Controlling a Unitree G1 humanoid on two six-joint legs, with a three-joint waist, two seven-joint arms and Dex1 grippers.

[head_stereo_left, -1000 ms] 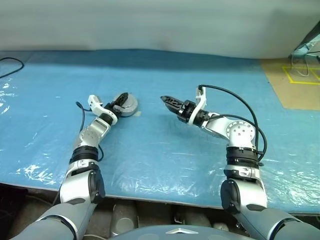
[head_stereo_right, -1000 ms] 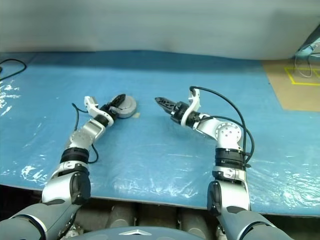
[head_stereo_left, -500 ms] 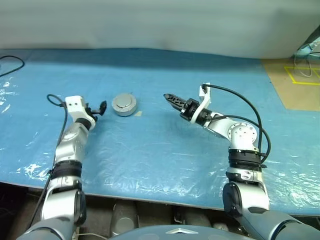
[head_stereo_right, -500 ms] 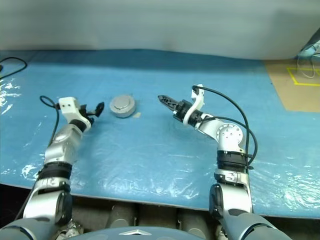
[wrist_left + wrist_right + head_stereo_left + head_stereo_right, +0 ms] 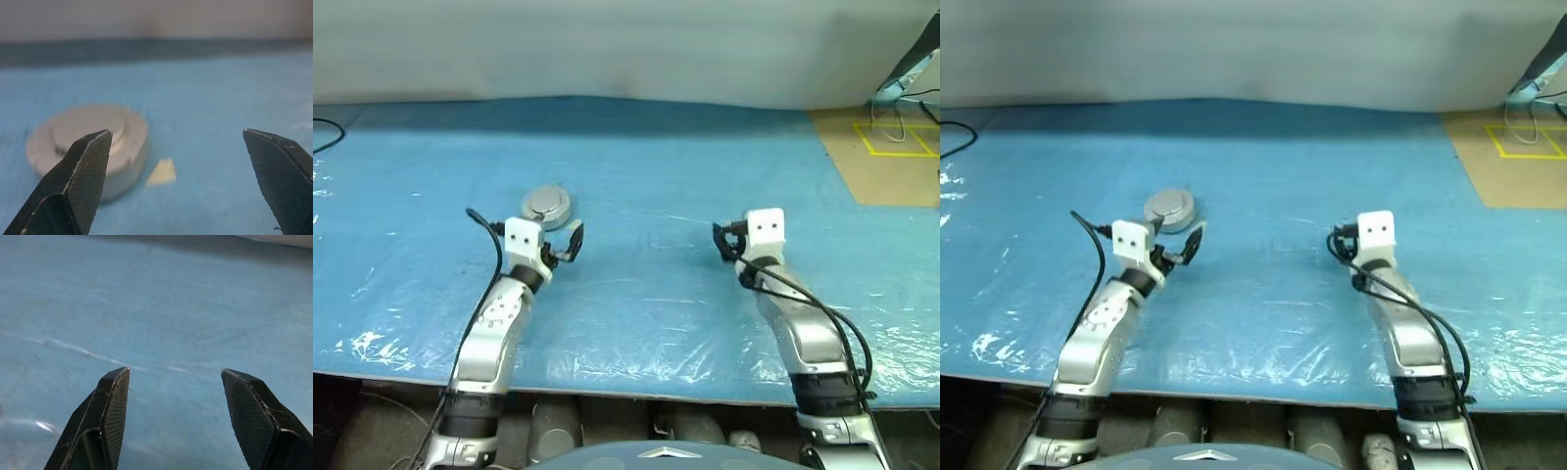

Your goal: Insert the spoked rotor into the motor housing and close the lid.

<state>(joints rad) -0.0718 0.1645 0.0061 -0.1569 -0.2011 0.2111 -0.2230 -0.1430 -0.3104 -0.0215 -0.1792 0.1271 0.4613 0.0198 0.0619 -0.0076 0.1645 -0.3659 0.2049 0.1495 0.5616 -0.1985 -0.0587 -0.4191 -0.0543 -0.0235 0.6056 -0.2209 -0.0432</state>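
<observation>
**Housing closed on blue worktop, both hands empty and apart**

Nearest: left hand (image 5: 176, 142) with two black wedge-shaped fingers (image 5: 80, 171), cross-hatched grip faces, spread wide, nothing between them. White boxy wrist block above it in the head views. Right hand (image 5: 173, 382) same build, textured black pads, fingers parted with bare worktop in the gap, holding nothing. It sits over open sheet, well apart from the task parts.

Worktop (image 5: 646, 304) is covered in glossy blue plastic film, wrinkled, with white glare streaks near the front edge.

Just past the left hand: the motor housing (image 5: 533, 213) with its lid (image 5: 547, 203) down on top. Round, shallow, matte silver-grey metal; lid face smooth with a raised flat circular centre, stepped rim around it. In the left wrist view it lies beyond the one fingertip, off to that side, not between the fingers, not touching. Spoked rotor not discernible with the lid shut.

A small tan paper-like scrap (image 5: 161, 172), roughly triangular, lies on the film just beside the housing.

Farther: black cable (image 5: 325, 132) at the left edge, tan board with yellow tape lines (image 5: 891, 147) at far right, pale wall behind.
</observation>
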